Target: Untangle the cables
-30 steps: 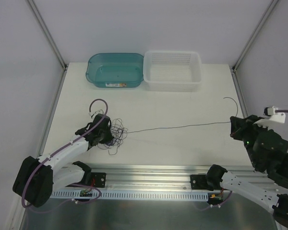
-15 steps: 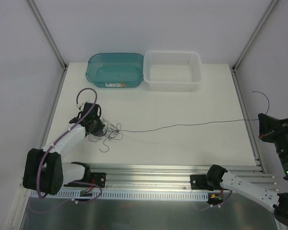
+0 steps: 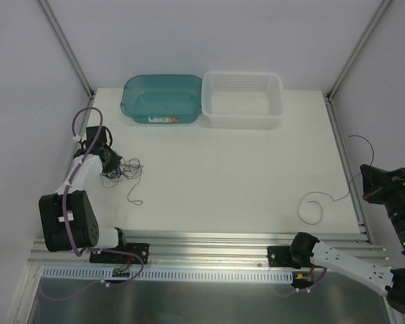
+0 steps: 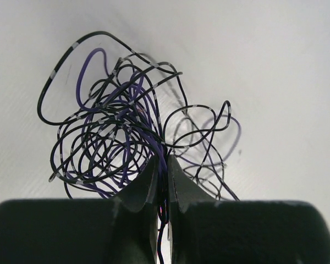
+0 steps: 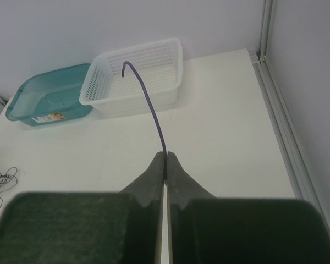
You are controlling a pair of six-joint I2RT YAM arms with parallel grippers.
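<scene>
A tangle of thin black and purple cables (image 3: pixel 120 171) lies at the far left of the table, one strand trailing toward the front. My left gripper (image 3: pixel 108 166) is shut on strands of this tangle; in the left wrist view the bundle (image 4: pixel 121 137) fans out above the gripper (image 4: pixel 161 160). My right gripper (image 3: pixel 366 181) is at the table's right edge, shut on a single purple cable (image 5: pixel 148 102) that rises from the gripper (image 5: pixel 165 154). That separate cable (image 3: pixel 317 202) curls loosely on the table near the right front.
A teal bin (image 3: pixel 162 98) and a white perforated basket (image 3: pixel 242 98) stand side by side at the back of the table. Metal frame rails run along the left and right table edges. A ribbed rail (image 3: pixel 209 244) runs along the front.
My left gripper has dragged the tangle left to the table's edge. The single cable that was stretched between the grippers has come free of the tangle and now lies curled near the right gripper.
</scene>
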